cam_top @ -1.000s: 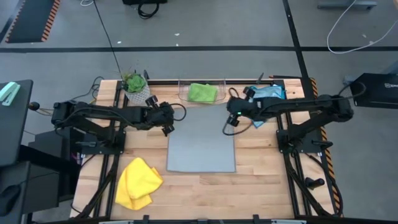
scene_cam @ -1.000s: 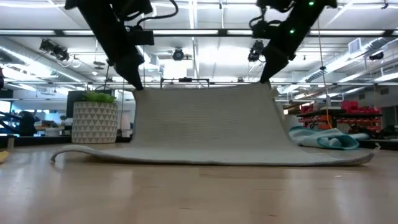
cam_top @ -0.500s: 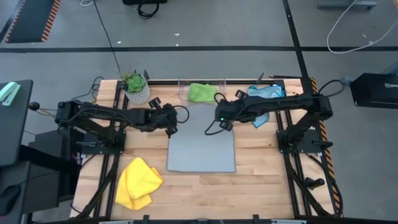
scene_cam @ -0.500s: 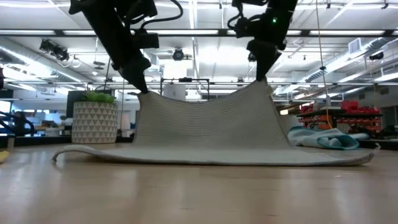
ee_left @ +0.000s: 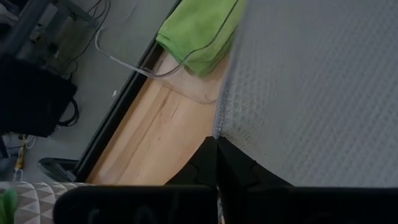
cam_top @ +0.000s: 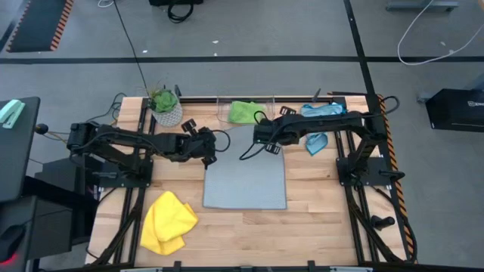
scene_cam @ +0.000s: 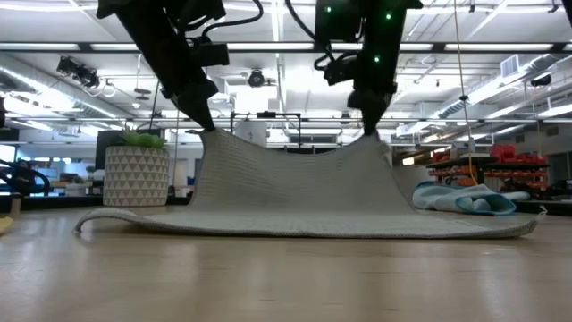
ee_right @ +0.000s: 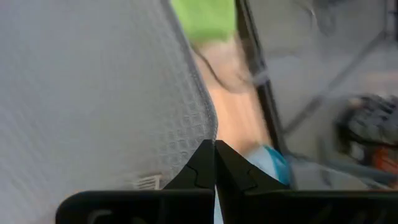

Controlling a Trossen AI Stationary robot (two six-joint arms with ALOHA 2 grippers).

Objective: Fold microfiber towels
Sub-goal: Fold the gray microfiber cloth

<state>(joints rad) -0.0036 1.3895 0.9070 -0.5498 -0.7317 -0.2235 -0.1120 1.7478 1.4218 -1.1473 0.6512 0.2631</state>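
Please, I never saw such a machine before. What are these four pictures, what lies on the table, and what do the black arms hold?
It is a robot with two arms at a wooden table. One picture looks down from above, one looks level across the table, and two come from cameras on the wrists. The left pincer and right pincer are each shut on a far corner of the grey towel, lifting that edge. A yellow towel, a blue towel, a green towel in a clear bin and a potted plant are also there.

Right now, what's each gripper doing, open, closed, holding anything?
Left gripper: fingers closed on one far corner of the grey towel, lifted off the table.
Right gripper: fingers closed on the towel's other far corner.
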